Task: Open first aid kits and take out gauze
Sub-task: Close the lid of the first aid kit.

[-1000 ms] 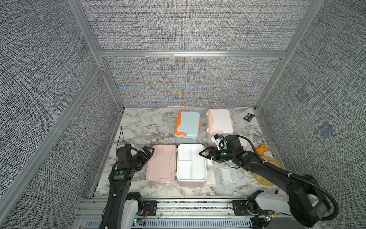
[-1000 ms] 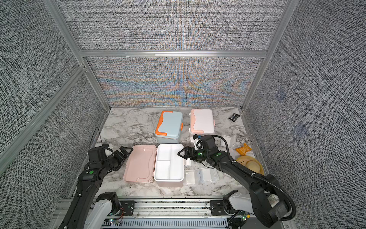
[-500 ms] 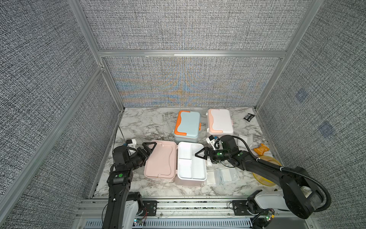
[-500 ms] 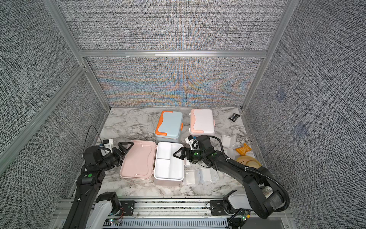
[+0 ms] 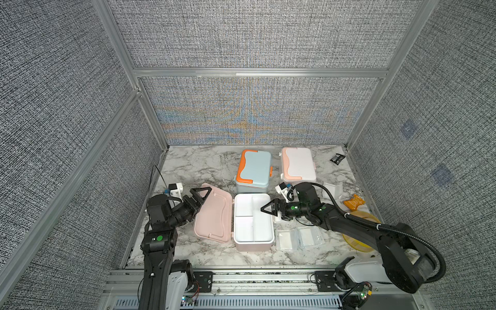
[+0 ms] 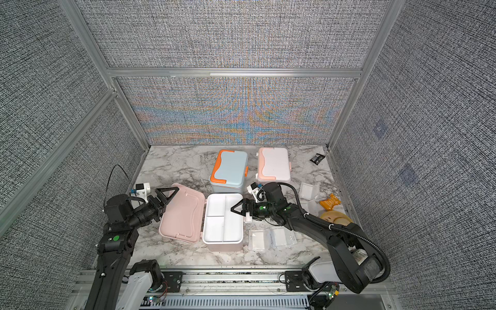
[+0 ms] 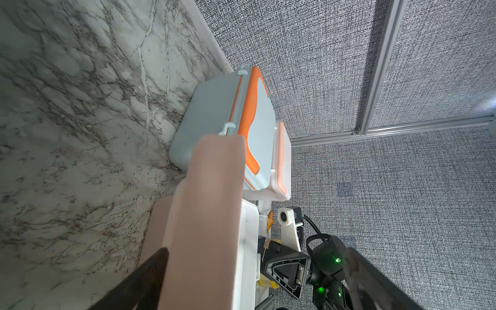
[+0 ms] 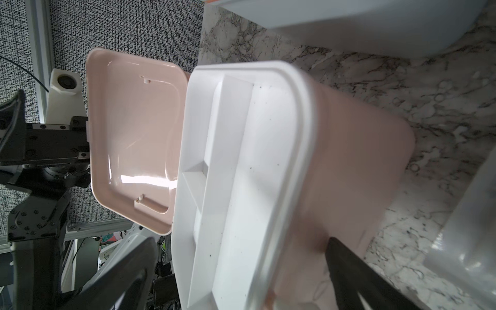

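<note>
Gleaming rounded pink lid [image 5: 213, 212] — veined marble [image 5: 193, 166]

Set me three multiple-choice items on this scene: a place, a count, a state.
1. The light blue kit stands: A) behind the pink kit; B) in front of it; C) on its lid.
2. Kits shut: A) one; B) two; C) three.
3. The right gripper is: A) shut tight; B) open; C) out of every view.
1 A: it sits farther back in both top views.
2 B: the light blue kit and the white-peach kit are shut; the pink kit lies open.
3 B: its jaws stand wide apart in the right wrist view.
</note>
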{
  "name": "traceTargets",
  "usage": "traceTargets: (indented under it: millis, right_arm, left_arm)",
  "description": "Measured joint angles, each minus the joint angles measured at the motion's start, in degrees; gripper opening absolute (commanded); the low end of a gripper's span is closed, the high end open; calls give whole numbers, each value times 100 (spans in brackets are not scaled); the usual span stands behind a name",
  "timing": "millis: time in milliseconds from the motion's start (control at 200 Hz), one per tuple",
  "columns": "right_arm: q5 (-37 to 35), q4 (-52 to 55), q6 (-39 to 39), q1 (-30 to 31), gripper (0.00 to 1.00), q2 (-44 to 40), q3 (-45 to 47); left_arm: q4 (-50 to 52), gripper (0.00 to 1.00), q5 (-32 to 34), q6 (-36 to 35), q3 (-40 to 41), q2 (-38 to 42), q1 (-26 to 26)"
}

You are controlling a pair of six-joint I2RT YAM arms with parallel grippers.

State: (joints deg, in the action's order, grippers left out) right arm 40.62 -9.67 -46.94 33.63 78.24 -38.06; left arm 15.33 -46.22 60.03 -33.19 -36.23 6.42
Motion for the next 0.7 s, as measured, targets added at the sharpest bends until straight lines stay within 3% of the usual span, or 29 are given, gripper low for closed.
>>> traceTargets:
  millis: [700]
  right_arm:
    - [-837,-483,-732,905,99,511,-385]
  left_arm:
    - [-203,99,-326,304,-579,-111,-72]
